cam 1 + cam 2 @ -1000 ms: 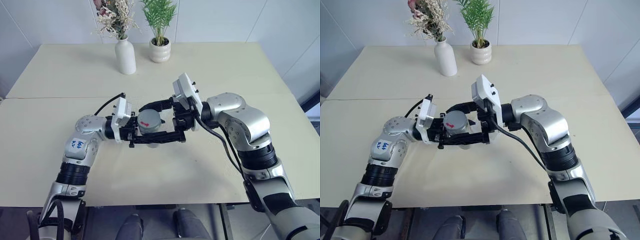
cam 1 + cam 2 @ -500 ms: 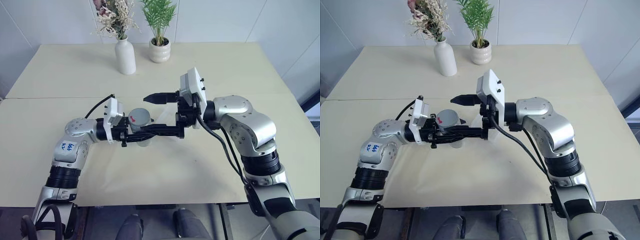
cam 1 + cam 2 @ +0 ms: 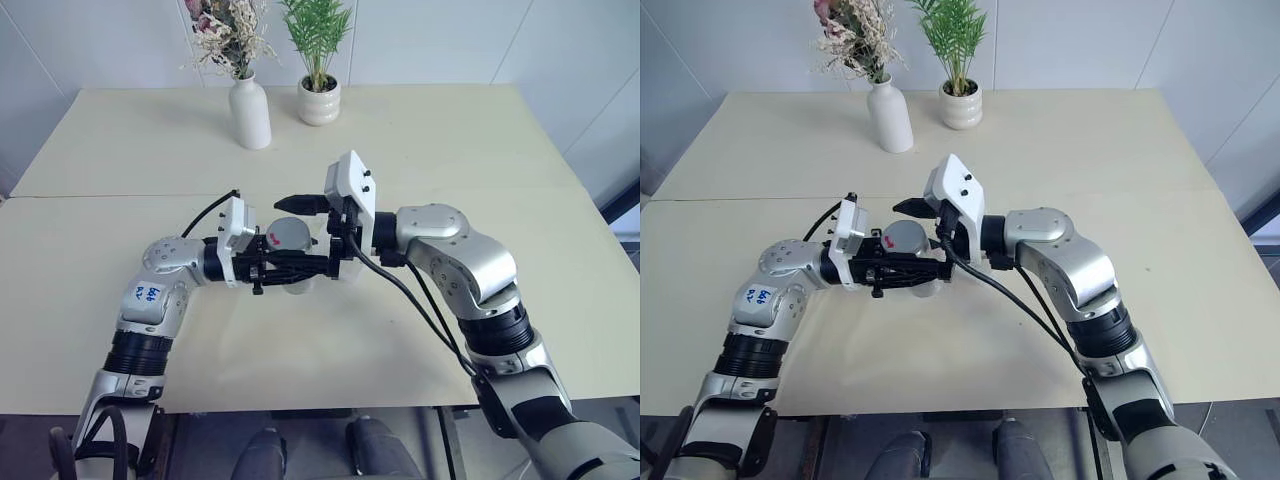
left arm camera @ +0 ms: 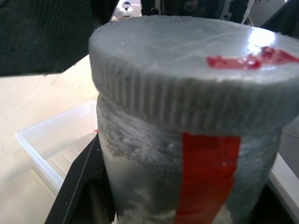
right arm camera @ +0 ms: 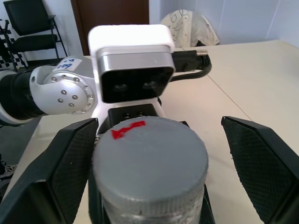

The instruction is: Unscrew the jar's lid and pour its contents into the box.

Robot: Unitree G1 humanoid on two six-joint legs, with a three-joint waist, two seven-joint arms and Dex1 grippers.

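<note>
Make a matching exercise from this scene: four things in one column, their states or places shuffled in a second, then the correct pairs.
Things:
1. lid
2. left pincer
3. right pincer
4. vase

States or places:
A. open, fingers either side of the lid
B. at the table's far edge, beside the plant pot
C. screwed on the jar, red mark on top
D. shut on the jar

Pairs: 1-C, 2-D, 3-A, 4-B

A cream table (image 3: 450, 130) stands against a white tiled wall (image 3: 430, 40); a white vase (image 3: 250, 115) and potted plant (image 3: 319, 95) sit at its far edge.
</note>
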